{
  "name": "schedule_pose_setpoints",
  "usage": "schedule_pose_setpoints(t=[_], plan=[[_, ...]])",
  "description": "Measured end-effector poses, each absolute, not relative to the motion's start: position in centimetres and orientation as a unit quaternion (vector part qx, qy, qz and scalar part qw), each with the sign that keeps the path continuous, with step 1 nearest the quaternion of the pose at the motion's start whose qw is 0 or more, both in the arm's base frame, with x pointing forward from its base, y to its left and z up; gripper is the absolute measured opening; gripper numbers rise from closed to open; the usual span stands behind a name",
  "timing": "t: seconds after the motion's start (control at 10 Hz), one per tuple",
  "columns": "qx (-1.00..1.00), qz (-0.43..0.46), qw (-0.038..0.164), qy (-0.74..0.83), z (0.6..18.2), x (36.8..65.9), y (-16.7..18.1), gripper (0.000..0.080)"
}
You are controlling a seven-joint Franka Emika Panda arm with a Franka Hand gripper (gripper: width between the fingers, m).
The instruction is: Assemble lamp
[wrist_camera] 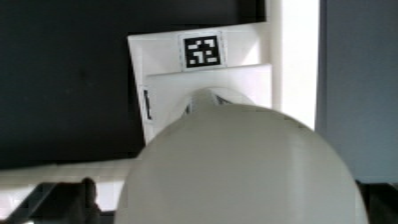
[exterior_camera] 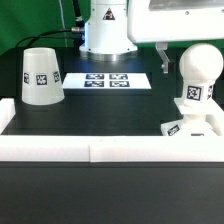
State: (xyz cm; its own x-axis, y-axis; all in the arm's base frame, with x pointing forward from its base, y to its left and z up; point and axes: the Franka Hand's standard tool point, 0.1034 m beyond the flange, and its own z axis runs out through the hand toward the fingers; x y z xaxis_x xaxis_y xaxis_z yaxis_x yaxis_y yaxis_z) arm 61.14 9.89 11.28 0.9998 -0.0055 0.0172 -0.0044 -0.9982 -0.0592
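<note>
The white bulb (exterior_camera: 196, 74) stands upright on the flat square base (exterior_camera: 188, 127) at the exterior view's right, both with black-and-white tags. My gripper (exterior_camera: 186, 55) hangs over the bulb's top, with one dark finger (exterior_camera: 165, 56) showing beside the bulb and the other hidden. In the wrist view the bulb (wrist_camera: 231, 165) fills the space between the jaws of the gripper (wrist_camera: 222, 205), above the tagged base (wrist_camera: 199, 60). A dark finger (wrist_camera: 71, 200) stands apart from the bulb with a gap showing, so the gripper looks open. The cone shade (exterior_camera: 40, 76) stands alone at the left.
The marker board (exterior_camera: 113, 80) lies flat at the back middle, before the arm's white pedestal (exterior_camera: 105, 30). Long white border rails run along the front (exterior_camera: 100, 150) and the left (exterior_camera: 6, 112); the base sits against the front rail's right end.
</note>
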Motion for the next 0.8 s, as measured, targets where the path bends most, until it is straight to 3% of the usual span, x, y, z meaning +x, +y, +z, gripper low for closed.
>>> schedule_pose_setpoints(t=[0.8], plan=[[-0.955, -0.013, 0.012, -0.295, 11.29, 61.08, 10.11, 0.0699]])
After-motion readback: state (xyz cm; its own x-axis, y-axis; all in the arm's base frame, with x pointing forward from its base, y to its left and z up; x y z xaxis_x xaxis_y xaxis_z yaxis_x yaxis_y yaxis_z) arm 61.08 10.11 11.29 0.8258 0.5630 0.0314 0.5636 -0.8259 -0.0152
